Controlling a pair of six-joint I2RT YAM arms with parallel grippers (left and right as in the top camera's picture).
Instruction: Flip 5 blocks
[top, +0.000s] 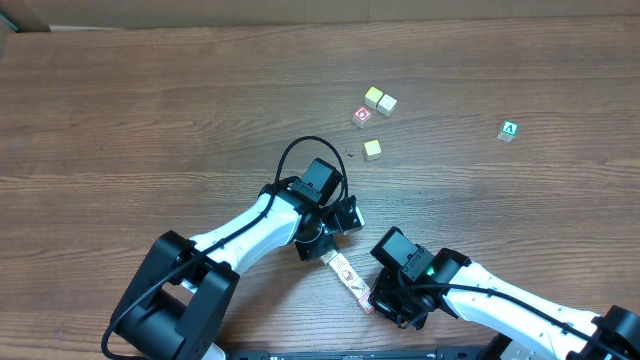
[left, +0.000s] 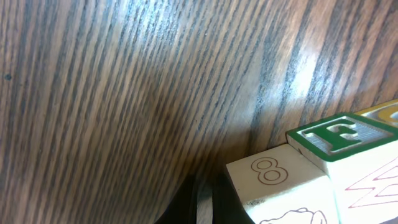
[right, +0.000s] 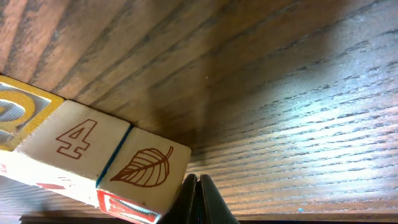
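A short row of several blocks (top: 350, 282) lies end to end between my two grippers, pale with pink marks on top. My left gripper (top: 326, 254) is shut and empty at the row's upper-left end. In the left wrist view its closed fingertips (left: 202, 202) sit just left of a pale block marked "8" (left: 273, 174), with a green "F" block (left: 339, 134) behind it. My right gripper (top: 376, 300) is shut and empty at the lower-right end. Its fingertips (right: 199, 199) touch the side of a leaf-marked block (right: 146, 168), next to a "4" block (right: 78, 140).
Farther back on the wooden table stand two yellow-topped cubes (top: 373, 97) (top: 387, 104) (top: 372, 149), a white-topped one and a cube with a red mark (top: 362, 116). A green cube with a white "A" (top: 509, 131) sits at the far right.
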